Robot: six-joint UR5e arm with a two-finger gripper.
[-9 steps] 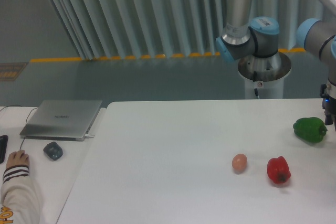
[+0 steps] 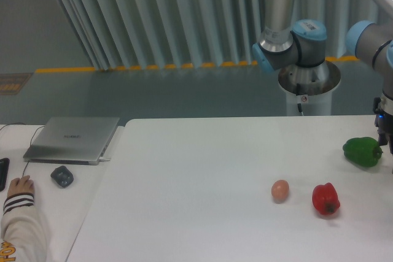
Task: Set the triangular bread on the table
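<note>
The triangular bread is out of view. The white table (image 2: pixel 202 176) fills the lower middle and right. Only a dark part of my gripper (image 2: pixel 384 128) shows at the right edge, just above and behind the green pepper (image 2: pixel 362 151). Its fingers are cut off by the frame, so I cannot tell whether it is open or shut, or whether it holds anything.
A small tan egg (image 2: pixel 280 190) and a red pepper (image 2: pixel 325 198) lie on the table's right half. On the adjoining desk at the left are a grey laptop (image 2: pixel 73 138), a dark mouse (image 2: pixel 61 176) and a person's hand (image 2: pixel 19 187). The arm's base (image 2: pixel 307 81) stands behind the table.
</note>
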